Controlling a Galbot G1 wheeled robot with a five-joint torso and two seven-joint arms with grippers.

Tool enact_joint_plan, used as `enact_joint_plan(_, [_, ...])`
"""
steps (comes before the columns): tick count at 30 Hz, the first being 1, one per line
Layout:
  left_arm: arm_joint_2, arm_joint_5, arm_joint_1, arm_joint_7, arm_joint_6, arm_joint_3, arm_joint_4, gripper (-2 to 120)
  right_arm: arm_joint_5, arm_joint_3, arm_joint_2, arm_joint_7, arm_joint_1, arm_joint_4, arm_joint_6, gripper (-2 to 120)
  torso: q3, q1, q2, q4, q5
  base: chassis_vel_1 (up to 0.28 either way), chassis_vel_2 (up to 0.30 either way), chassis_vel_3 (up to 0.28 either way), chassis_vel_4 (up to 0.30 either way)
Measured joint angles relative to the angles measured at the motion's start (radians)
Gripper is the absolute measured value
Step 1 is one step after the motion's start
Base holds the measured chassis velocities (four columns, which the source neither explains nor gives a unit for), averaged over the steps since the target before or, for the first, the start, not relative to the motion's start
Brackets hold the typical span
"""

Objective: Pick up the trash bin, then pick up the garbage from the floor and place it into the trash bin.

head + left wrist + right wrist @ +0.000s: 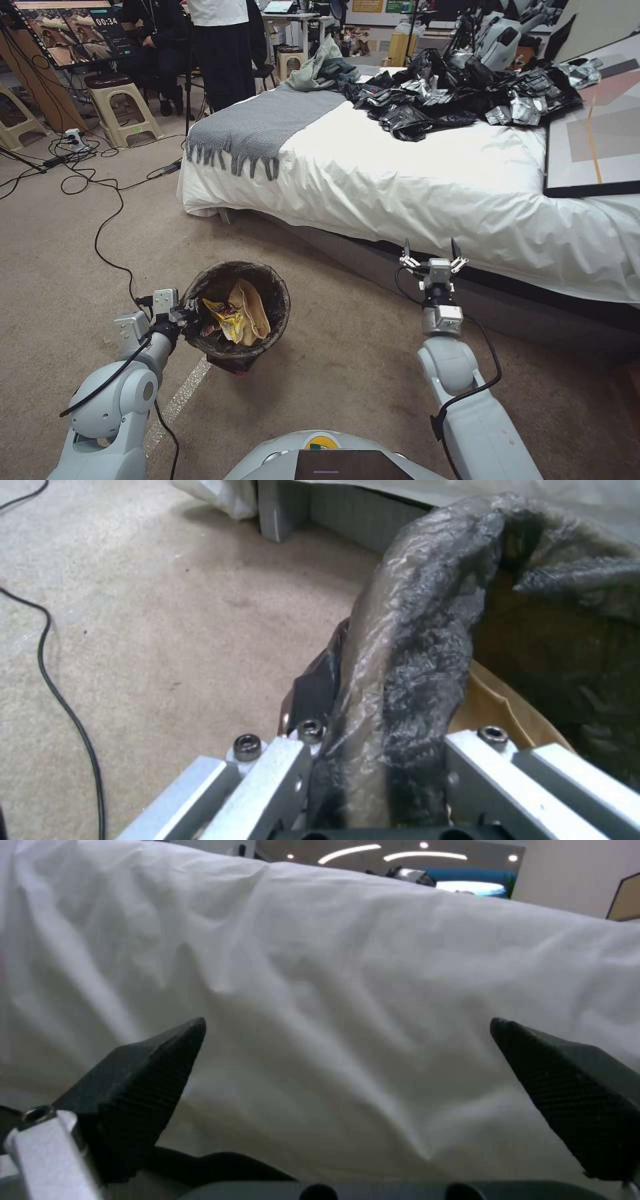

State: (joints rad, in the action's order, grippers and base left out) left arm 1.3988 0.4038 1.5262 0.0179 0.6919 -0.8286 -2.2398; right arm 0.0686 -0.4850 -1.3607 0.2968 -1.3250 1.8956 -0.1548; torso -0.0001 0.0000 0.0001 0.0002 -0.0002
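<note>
The trash bin (235,320), lined with a dark bag, hangs tilted just above the carpet floor (347,360). My left gripper (187,315) is shut on its near-left rim. In the left wrist view the bag-covered rim (407,670) runs between the two fingers (313,695). Garbage lies inside the trash bin: a yellow wrapper (225,317) and brown paper (255,313). My right gripper (432,253) is held up beside the bed, open with nothing between its fingers (143,1075), facing the white sheet (347,990).
A bed (427,173) with a white sheet, a grey throw (257,127) and a pile of black bags (453,93) fills the right. Black cables (100,233) trail over the carpet at left. A pale tape strip (180,400) lies near my left arm. Stools and people stand behind.
</note>
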Motion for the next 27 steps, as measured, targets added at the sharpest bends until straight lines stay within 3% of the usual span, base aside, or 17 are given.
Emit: enact_joint_plan(27, [0.005, 0.046, 0.000, -0.023, 0.022, -0.020, -0.009, 5, -0.004, 0.011, -0.003, -0.001, -0.002, -0.014, 0.002, 100, 0.000, 0.000, 0.000, -0.0002, 0.0001, 0.008, 0.010, 0.014, 0.011])
